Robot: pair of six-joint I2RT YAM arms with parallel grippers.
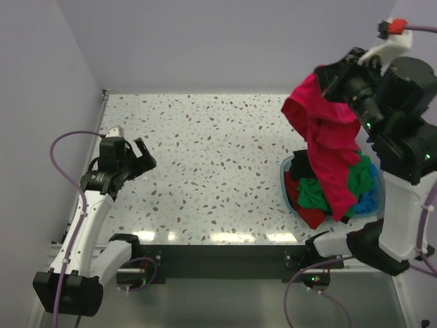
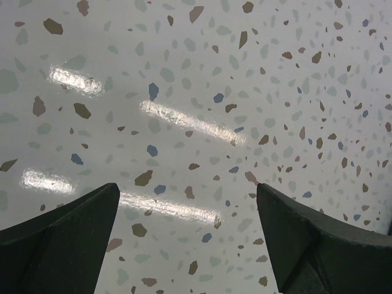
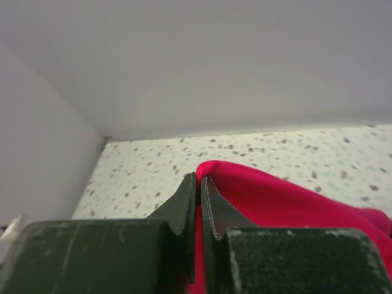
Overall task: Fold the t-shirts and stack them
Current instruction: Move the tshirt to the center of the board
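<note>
A crimson-red t-shirt (image 1: 328,147) hangs in the air over the basket at the right, its lower end still reaching into the pile. My right gripper (image 1: 326,80) is shut on a fold of it (image 3: 269,196), with cloth pinched between the jaws (image 3: 199,179). Green (image 1: 314,193), red (image 1: 308,213) and dark t-shirts lie bunched in the light blue basket (image 1: 374,198). My left gripper (image 1: 143,158) hovers over the bare table at the left, open, with nothing between its fingers (image 2: 61,239).
The speckled table (image 1: 205,150) runs to walls at the back and left. The basket stands near the front right corner, beside the right arm's base (image 1: 382,246). A black rail (image 1: 218,256) lines the near edge.
</note>
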